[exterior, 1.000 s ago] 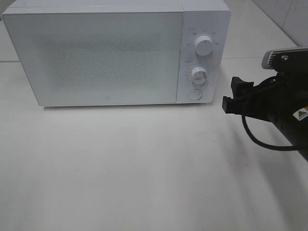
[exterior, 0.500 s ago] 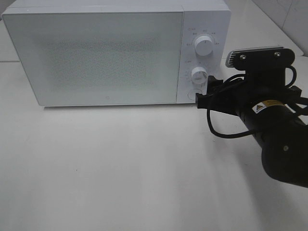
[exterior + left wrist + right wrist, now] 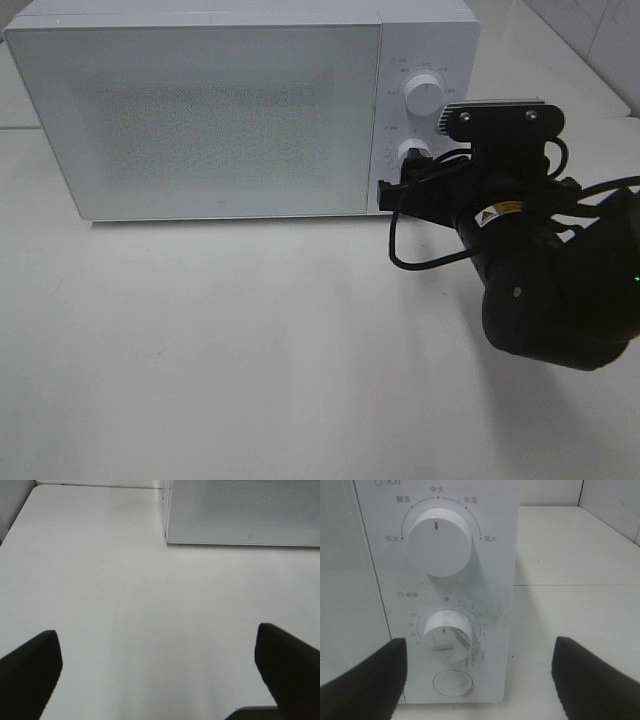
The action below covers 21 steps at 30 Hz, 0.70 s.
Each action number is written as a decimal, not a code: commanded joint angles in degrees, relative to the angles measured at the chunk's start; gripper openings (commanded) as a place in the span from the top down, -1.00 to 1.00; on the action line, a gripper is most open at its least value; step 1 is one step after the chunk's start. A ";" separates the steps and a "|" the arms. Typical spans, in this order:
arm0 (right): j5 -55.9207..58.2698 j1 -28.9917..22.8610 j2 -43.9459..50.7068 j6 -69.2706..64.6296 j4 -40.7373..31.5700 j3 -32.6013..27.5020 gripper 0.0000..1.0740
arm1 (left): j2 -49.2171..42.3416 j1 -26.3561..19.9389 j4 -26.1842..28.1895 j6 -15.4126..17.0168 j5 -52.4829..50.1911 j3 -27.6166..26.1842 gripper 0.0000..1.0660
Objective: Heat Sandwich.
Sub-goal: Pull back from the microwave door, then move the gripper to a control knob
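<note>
The right gripper (image 3: 395,192), fingers spread wide, noses at the microwave (image 3: 200,120) panel, timer knob (image 3: 412,156) straight ahead between them; the left gripper (image 3: 160,675), also agape, hangs well apart; sandwich unseen, door shut.

- Microwave (image 3: 220,120): white all over.
- Door (image 3: 200,115): pale grey, with a fine dotted mesh pattern.
- Upper knob (image 3: 439,541): white, with a short red line; grey lettering around it.
- Lower knob (image 3: 447,635): white with dark scuffs; grey numbers and a red zero around it.
- Button (image 3: 452,682): white.
- Table (image 3: 250,350): off-white, plain.
- Right arm (image 3: 540,290): black, with a yellow label (image 3: 495,213) and a black cable (image 3: 420,262).
- Left gripper (image 3: 160,672) and right gripper (image 3: 480,680): black fingers.
</note>
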<state>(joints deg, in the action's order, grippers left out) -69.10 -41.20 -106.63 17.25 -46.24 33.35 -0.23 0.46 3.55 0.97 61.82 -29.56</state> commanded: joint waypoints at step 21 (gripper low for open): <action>0.86 3.27 -10.03 -2.69 4.81 11.75 -0.42 | -1.20 -0.17 0.23 -0.17 -0.52 0.00 -0.88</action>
<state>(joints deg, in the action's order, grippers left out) -68.53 -38.22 -116.31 14.73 -42.40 44.35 -0.23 0.46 3.55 0.97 61.82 -29.56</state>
